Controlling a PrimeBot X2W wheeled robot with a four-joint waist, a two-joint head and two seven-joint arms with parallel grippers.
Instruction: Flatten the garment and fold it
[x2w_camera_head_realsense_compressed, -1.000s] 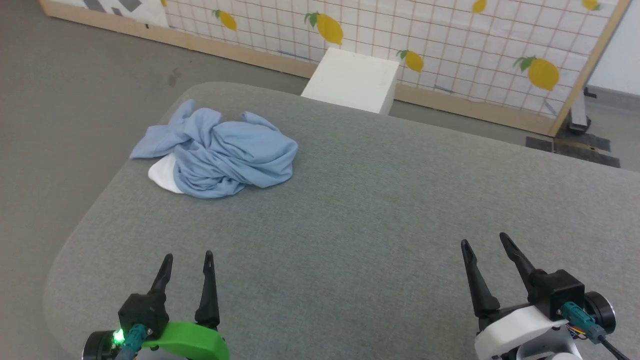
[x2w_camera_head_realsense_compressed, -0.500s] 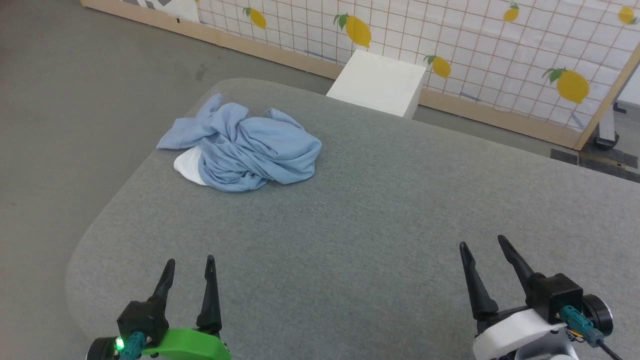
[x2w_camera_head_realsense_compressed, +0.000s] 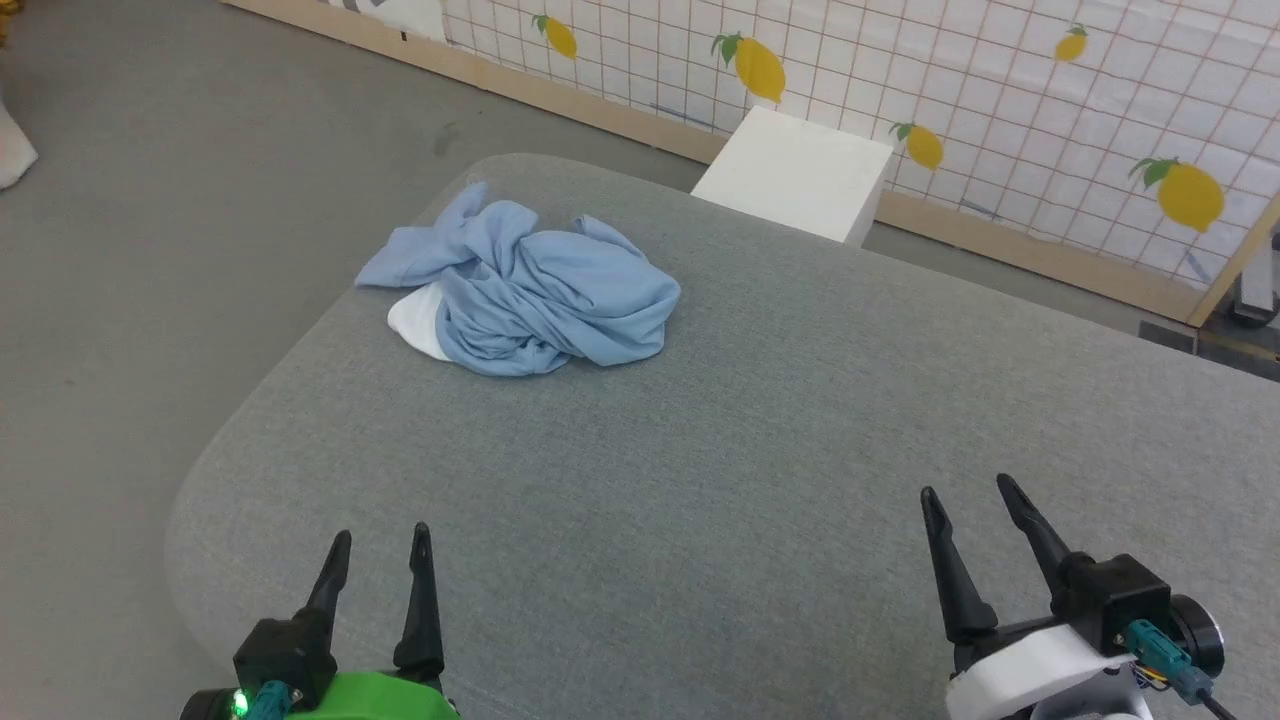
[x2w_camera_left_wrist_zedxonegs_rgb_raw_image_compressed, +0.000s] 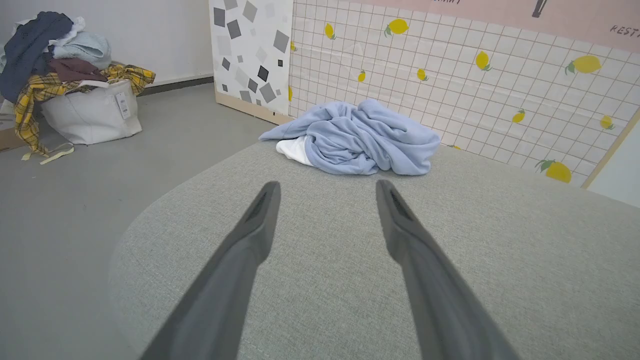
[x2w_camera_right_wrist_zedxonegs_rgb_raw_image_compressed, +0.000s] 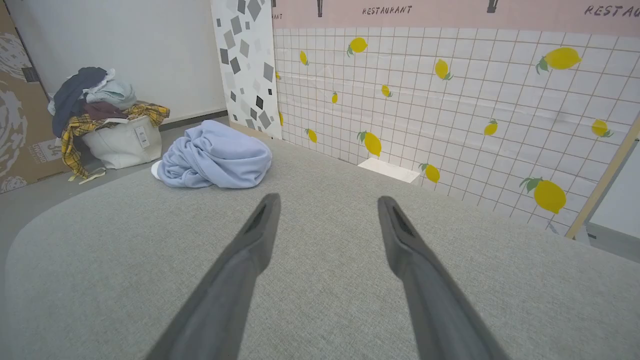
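Observation:
The garment (x2w_camera_head_realsense_compressed: 545, 295) is a light blue shirt lying crumpled in a heap at the far left of the grey padded table (x2w_camera_head_realsense_compressed: 760, 420), with a white patch showing at its left edge. It lies straight ahead in the left wrist view as the garment (x2w_camera_left_wrist_zedxonegs_rgb_raw_image_compressed: 357, 140) and off to the left in the right wrist view as the garment (x2w_camera_right_wrist_zedxonegs_rgb_raw_image_compressed: 215, 157). My left gripper (x2w_camera_head_realsense_compressed: 383, 535) hovers open near the table's front left, far short of the heap. At the front right my right gripper (x2w_camera_head_realsense_compressed: 968, 488) stands open too. Nothing is between either pair of fingers.
A white box (x2w_camera_head_realsense_compressed: 795, 175) stands on the floor behind the table. A lemon-patterned tiled partition (x2w_camera_head_realsense_compressed: 1000, 110) runs along the back. A white basket piled with clothes (x2w_camera_left_wrist_zedxonegs_rgb_raw_image_compressed: 80, 100) sits on the floor to the left. The table's rounded front-left corner (x2w_camera_head_realsense_compressed: 200, 500) is close to my left gripper.
The camera has turned left, so the whole scene has shifted right and slightly down in the head view. The garment lies as before and both grippers stay open in the same pose.

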